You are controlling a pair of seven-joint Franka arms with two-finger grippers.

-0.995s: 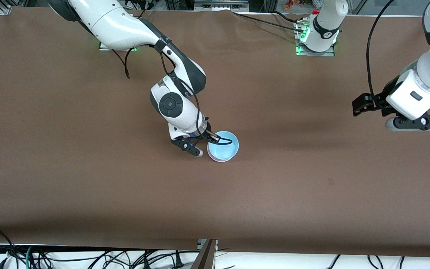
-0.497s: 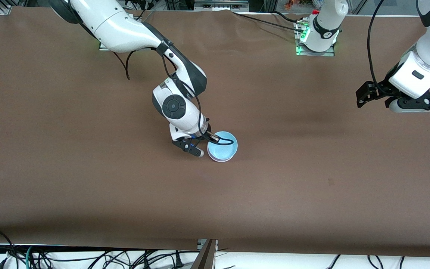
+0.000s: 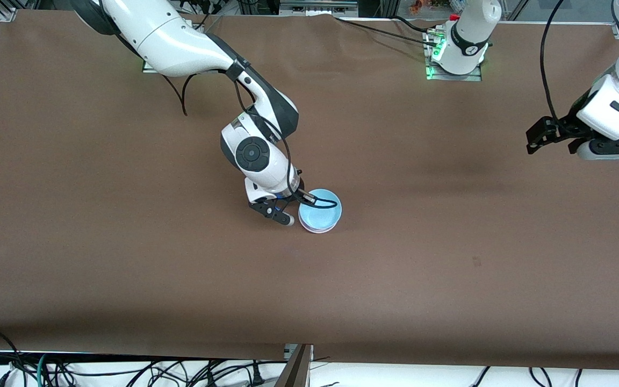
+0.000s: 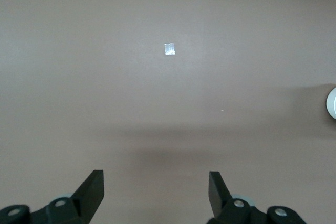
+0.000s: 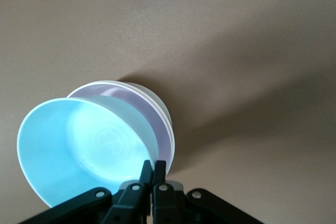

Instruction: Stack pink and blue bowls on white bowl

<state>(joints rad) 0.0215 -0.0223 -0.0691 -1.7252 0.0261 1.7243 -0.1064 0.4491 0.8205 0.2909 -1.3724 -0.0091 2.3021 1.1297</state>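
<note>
Near the middle of the front view, the right gripper [image 3: 294,207] is pinching the rim of the light blue bowl [image 3: 319,215], its fingers pressed together on the bowl's edge. In the right wrist view that blue bowl [image 5: 84,145] is sitting tilted in the pale pink bowl [image 5: 157,124], whose rim is showing around it, and the pink bowl is nesting in the white bowl [image 5: 160,103], of which only a thin outer edge is peeking out. The whole stack is resting on the brown table [image 3: 127,258], a little below the centre of the front view. At the upper right edge of the front view, the left gripper [image 3: 543,141] is moving over bare table, its fingers [image 4: 93,187] spread wide apart and holding nothing.
</note>
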